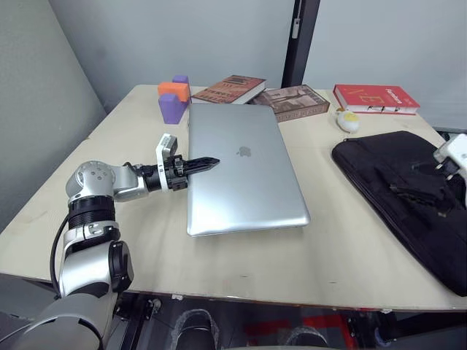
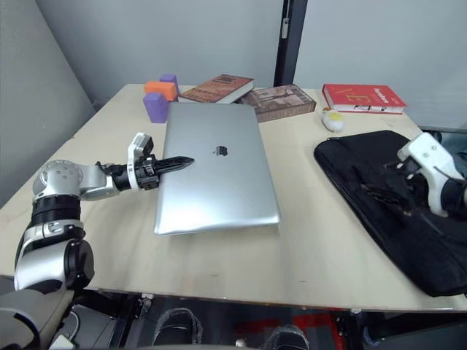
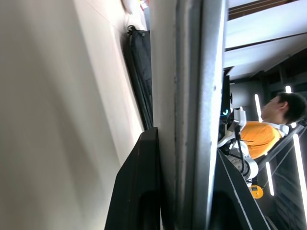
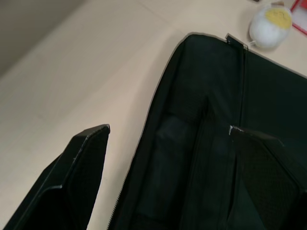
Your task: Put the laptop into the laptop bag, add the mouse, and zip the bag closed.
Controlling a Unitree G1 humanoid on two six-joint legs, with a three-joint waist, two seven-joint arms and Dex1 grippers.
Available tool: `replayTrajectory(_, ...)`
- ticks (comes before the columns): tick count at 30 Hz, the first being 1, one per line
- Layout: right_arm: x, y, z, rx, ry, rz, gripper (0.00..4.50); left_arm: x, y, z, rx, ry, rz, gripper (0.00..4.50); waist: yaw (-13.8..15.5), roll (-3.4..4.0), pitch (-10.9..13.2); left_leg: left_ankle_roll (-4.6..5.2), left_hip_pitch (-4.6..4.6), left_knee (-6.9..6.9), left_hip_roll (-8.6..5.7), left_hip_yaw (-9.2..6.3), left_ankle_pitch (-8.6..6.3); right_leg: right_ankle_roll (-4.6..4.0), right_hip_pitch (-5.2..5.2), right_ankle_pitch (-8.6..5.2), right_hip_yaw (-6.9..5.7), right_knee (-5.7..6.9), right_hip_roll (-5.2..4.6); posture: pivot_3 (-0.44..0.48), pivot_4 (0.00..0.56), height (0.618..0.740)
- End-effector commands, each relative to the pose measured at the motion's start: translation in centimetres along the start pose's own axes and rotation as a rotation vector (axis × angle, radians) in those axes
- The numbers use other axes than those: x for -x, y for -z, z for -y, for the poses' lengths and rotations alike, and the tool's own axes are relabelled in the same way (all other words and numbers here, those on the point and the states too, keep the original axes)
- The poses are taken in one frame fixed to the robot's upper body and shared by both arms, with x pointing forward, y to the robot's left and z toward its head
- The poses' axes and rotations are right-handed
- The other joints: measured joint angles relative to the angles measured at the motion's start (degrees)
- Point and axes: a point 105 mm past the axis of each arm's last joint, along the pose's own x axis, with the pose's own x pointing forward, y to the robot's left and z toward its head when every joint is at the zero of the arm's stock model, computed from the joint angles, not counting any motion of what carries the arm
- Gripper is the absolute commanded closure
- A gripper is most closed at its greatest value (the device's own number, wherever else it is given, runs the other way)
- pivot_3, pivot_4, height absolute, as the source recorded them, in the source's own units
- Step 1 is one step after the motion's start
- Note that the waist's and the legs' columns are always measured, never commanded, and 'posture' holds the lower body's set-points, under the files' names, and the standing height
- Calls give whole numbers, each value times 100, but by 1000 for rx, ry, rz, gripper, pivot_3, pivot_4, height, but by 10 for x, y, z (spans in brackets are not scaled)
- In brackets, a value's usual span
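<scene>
The silver laptop (image 1: 244, 171) is held closed above the middle of the table, logo up. My left gripper (image 1: 206, 163) reaches in from the left and is shut on the laptop's left edge; in the left wrist view that laptop edge (image 3: 192, 96) sits between the two fingers. The black laptop bag (image 1: 394, 164) lies flat on the right side of the table. Just above its far half my right gripper (image 4: 168, 129) hovers open, holding nothing. The mouse is by the bag's far corner.
Along the table's far edge stand purple and orange blocks (image 1: 174, 98), two brown books (image 1: 230, 89) (image 1: 295, 100) and a red book (image 1: 376, 97). The white-and-yellow mouse sits by the bag's far corner. A person in an orange shirt (image 3: 259, 136) shows in the left wrist view.
</scene>
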Motion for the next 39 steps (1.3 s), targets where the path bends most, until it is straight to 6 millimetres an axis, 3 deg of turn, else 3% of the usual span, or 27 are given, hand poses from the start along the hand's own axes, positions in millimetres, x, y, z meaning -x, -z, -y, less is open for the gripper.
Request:
replayTrajectory(1, -23, 13, 0, 34, 92, -12, 319, 0, -11, 37, -68, 195, 58, 4169, -39, -1, -1, 0, -2, 2, -1, 1, 0, 1, -1, 0, 1, 0, -1, 0, 150, 725)
replayTrajectory(4, -38, 28, -5, 71, 96, -47, 319, -1, -10, 37, -65, 203, 68, 4169, -60, -1, 0, 1, -15, 8, -2, -2, 1, 2, -11, 1, 0, 7, -1, 0, 150, 725)
replayTrajectory(9, -51, 49, 6, 89, 154, -101, 319, -3, -7, 35, -64, 201, 70, 4169, -100, -1, 0, 4, -30, 28, -3, -5, -1, 5, -19, 3, 0, 9, -2, 0, 150, 725)
replayTrajectory(17, -54, 45, 11, 15, 147, -41, 319, -2, -4, 32, -59, 192, 77, 4169, -151, -1, 0, 6, -29, 56, -2, -13, -2, 5, -17, 3, 1, 41, -3, 0, 150, 725)
replayTrajectory(22, -61, 58, 8, -22, 133, -78, 319, -3, -5, 32, -57, 192, 83, 4169, -150, -1, 0, 8, -29, 76, -3, -18, -3, 5, -15, 3, 3, 60, -4, 0, 150, 725)
replayTrajectory(25, -65, 68, 2, -41, 116, -107, 1123, -3, -6, 32, -57, 187, 88, 4169, -154, -1, 0, 8, -29, 77, -3, -19, -3, 5, -15, 3, 3, 64, -4, 0, 150, 725)
replayTrajectory(35, -68, 79, -10, -81, 82, -142, 4468, -5, -3, 31, -56, 190, 80, 4169, -155, -2, -1, 6, -20, 87, -3, -24, -6, 2, 4, 5, 2, 63, -4, 0, 150, 725)
replayTrajectory(39, -68, 76, -12, -82, 73, -131, 4491, -7, -2, 31, -55, 195, 76, 4169, -156, -2, -1, -3, -7, 88, -2, -24, -12, 0, 15, 6, 2, 63, -4, 0, 150, 725)
